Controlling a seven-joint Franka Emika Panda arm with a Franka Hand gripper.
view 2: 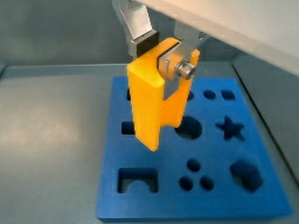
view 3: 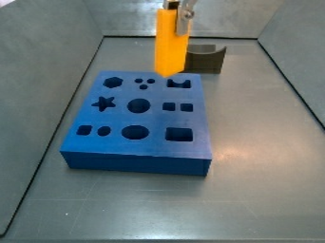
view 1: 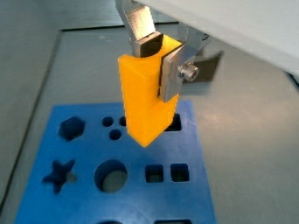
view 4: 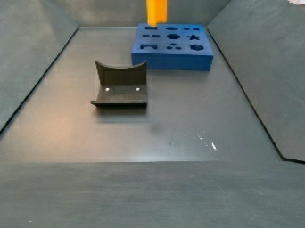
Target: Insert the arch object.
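Two silver fingers (view 1: 170,70) of my gripper (view 1: 162,54) are pinched on the upper end of the arch object (view 1: 146,96), jaws closed only as far as the block's width lets them. It hangs straight down from me, bright orange and taller than wide, with its lower end in the air above the blue board (view 1: 122,188) and not yet in any hole.

No brand, label or writing can be read on the block, the board or my fingers.

Both wrist views look down along the block to the board's cut-outs beneath me: a star (view 2: 230,129), round holes, squares and an arch-shaped slot (view 2: 139,181). Whether the block's tip lines up with one of them I cannot tell, since the block hides what lies straight under it.

A side view shows the dark grey-brown block with a curved hollow (view 3: 203,59) standing on the floor behind me (one wrist view catches part of it). Seen from the opposite side, that block (view 4: 120,86) sits well apart from the board (view 4: 173,46), and only the orange piece (view 4: 156,11) shows at the frame's edge, my fingers cut off above it.
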